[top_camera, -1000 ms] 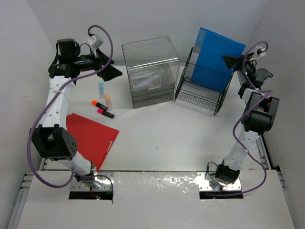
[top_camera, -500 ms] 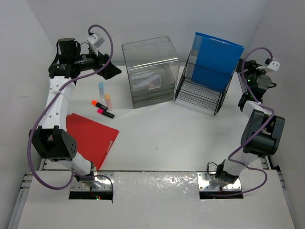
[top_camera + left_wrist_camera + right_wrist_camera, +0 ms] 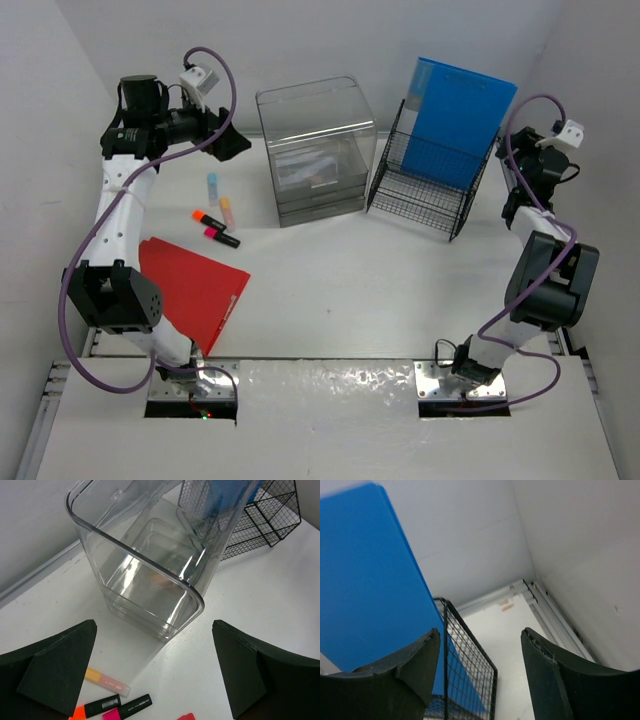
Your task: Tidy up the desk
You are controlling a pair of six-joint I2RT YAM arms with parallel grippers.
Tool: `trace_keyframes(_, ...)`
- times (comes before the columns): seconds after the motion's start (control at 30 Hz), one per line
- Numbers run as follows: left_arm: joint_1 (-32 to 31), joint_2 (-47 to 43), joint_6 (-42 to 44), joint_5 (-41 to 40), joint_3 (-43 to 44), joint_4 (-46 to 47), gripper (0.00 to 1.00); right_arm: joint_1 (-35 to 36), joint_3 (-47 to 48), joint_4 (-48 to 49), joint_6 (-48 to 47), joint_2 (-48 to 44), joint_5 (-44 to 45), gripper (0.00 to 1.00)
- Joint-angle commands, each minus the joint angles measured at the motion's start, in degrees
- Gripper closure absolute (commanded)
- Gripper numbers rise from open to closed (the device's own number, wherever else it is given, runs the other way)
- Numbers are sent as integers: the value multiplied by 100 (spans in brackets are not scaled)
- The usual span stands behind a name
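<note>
White desk point(image 3: 330, 290) with red folder point(image 3: 200, 285), highlighters point(image 3: 215, 228), clear drawer box point(image 3: 315, 150), black wire rack point(image 3: 420, 190)

The worktop point(image 3: 330, 290) is smooth, matt white. The drawer box point(image 3: 150, 575) is clear, glossy plastic with bright reflections along its rim. The rack point(image 3: 425, 190) is thin black wire mesh. The blue folder point(image 3: 455, 110) looks smooth with a faint sheen, and the red folder point(image 3: 200, 285) looks matt.
</note>
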Motion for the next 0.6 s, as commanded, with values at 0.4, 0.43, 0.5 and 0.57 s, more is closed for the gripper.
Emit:
trace_keyframes(0.4,-72,-135,21,-436,53,129,1,618,-147,-2259,-790,-908,-62,46)
trace_keyframes(0.43,-72,-196,39,-489,-44,137,1,635,-173,-2312,-764,-917,-36,46)
trace_keyframes(0.5,-72,-214,118,-586,-88,120,1,706,-208,-2330,-825,-864,95,49)
trace_keyframes(0.57,-72,-223,162,-657,-97,50,1,767,-173,-2391,-851,-759,166,53)
